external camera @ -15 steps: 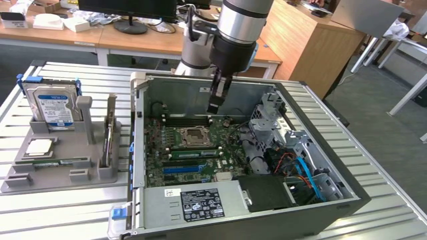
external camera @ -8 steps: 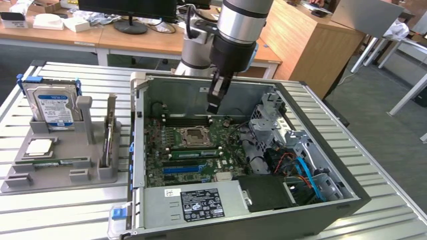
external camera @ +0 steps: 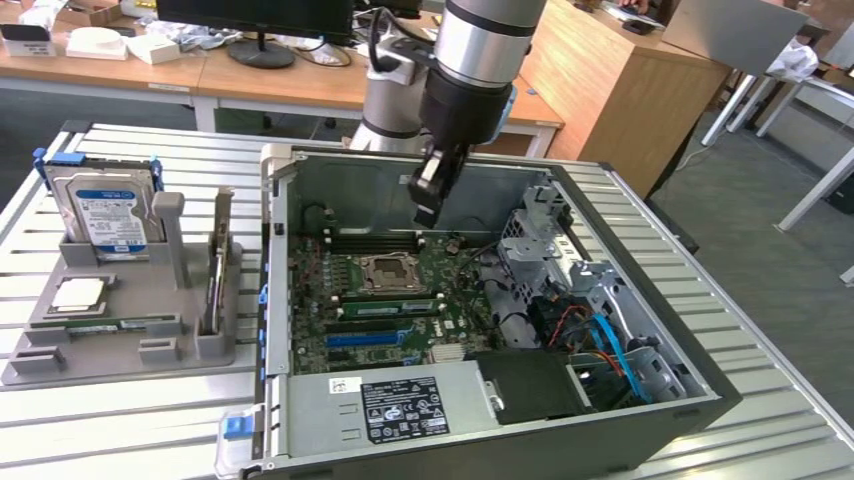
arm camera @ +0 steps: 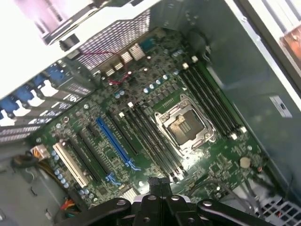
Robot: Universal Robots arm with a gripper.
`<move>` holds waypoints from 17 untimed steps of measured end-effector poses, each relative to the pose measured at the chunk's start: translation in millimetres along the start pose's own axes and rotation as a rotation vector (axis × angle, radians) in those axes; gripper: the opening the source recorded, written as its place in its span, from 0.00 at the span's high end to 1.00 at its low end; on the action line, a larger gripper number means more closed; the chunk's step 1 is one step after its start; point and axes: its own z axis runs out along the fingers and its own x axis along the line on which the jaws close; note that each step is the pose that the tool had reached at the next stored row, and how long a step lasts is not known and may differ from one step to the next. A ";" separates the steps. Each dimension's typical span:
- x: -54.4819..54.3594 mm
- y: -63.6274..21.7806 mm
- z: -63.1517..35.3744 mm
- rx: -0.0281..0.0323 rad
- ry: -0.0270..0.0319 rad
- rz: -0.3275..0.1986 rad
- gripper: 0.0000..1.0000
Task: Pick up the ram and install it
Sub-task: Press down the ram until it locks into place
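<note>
— Where are you, and how much room is there?

— My gripper (external camera: 426, 213) hangs inside the open dark metal computer case (external camera: 694, 385), over the far end of the green motherboard (external camera: 350, 352); the case's rear wall is near behind me; the grey drive cage (external camera: 541, 232) stands off to the exterior view's right; below me there is open air down to the board.

— And your fingers?

— Clenched; in the wrist view my gripper (arm camera: 157, 184) shows its tips pressed together with nothing between them.

— So where is the ram?

— The long thin green ram (external camera: 114, 322) lies flat in a recess of the grey plastic holder (external camera: 27, 368) on the slatted metal table (external camera: 134, 420), well apart from me, outside the case on the exterior view's left; the square silver processor chip (external camera: 80, 292) sits just beside it; a tall expansion card (external camera: 214, 272) stands on edge in a slot nearer the case.

— What lies under you?

— The square metal processor socket (arm camera: 184, 123), with long black memory slots (arm camera: 149, 141) on both sides; a blue expansion slot (arm camera: 113, 140) runs farther off.

— Any writing?

— The boxy hard drive (external camera: 107, 215) has a blue and white label; the silver power supply (external camera: 400, 400) carries a black label and a small white one; I cannot read any of them.
</note>
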 end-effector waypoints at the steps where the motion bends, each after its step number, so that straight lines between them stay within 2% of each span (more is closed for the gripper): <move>1: 0.0 0.0 0.0 0.0006 -0.0005 0.017 0.90; 17: 0.0 0.0 0.1 0.0107 -0.0089 0.308 0.90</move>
